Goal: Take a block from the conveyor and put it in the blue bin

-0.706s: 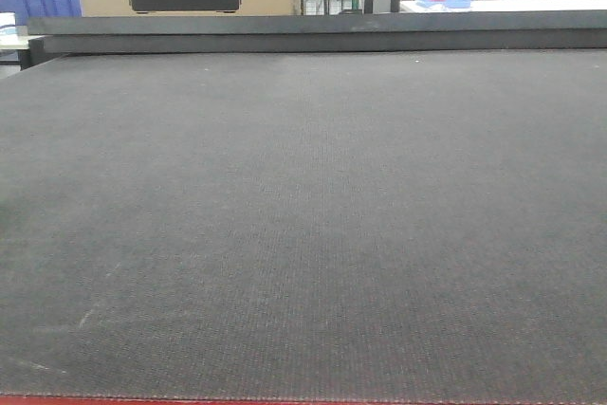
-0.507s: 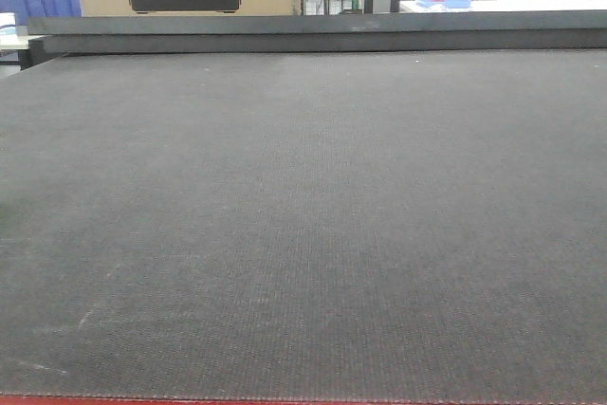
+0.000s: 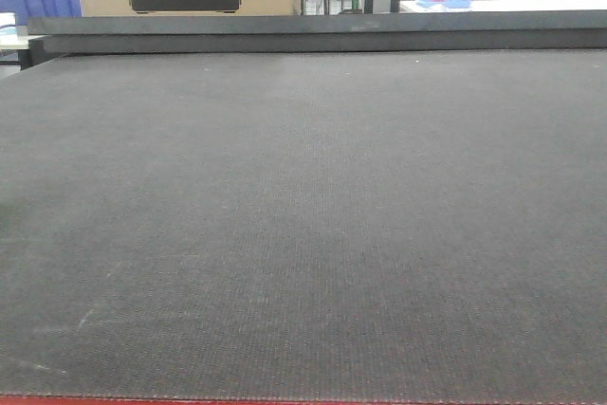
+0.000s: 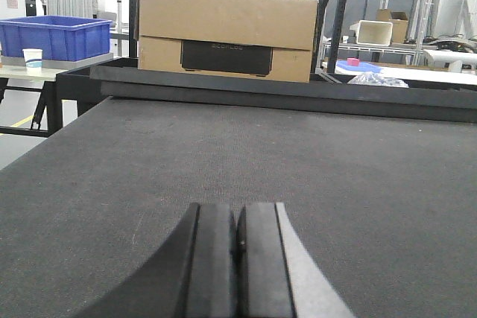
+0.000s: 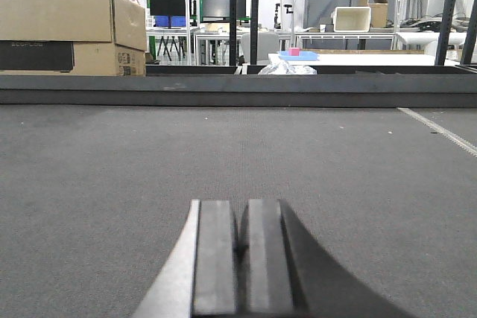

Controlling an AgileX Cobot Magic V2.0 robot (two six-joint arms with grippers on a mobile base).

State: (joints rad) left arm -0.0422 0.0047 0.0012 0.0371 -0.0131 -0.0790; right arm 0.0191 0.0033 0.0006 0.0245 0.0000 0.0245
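Red edging (image 3: 142, 402) runs along the nearest border of the conveyor (image 3: 303, 215). Its dark grey woven belt fills the front view, with faint pale scuffs near the lower left. Low over the belt, the left gripper (image 4: 237, 217) has its two black pads (image 4: 212, 258) pressed flat together and grasps nothing. The right gripper (image 5: 240, 217) is clenched the same way, also empty. Both point along the belt towards its far side, where a dark rail (image 4: 283, 94) closes it off. Behind the rail stands a brown cardboard box (image 4: 227, 31) with a black panel on its face. Left of the box, beyond the conveyor, the blue bin (image 4: 56, 36) sits on a pale table (image 4: 22, 72). A white paper cup (image 4: 32, 57) stands just in front of the bin. Farther back to the right, a small pink object (image 5: 294, 51) shows on a white table (image 5: 373, 58); it is too small to tell what it is.
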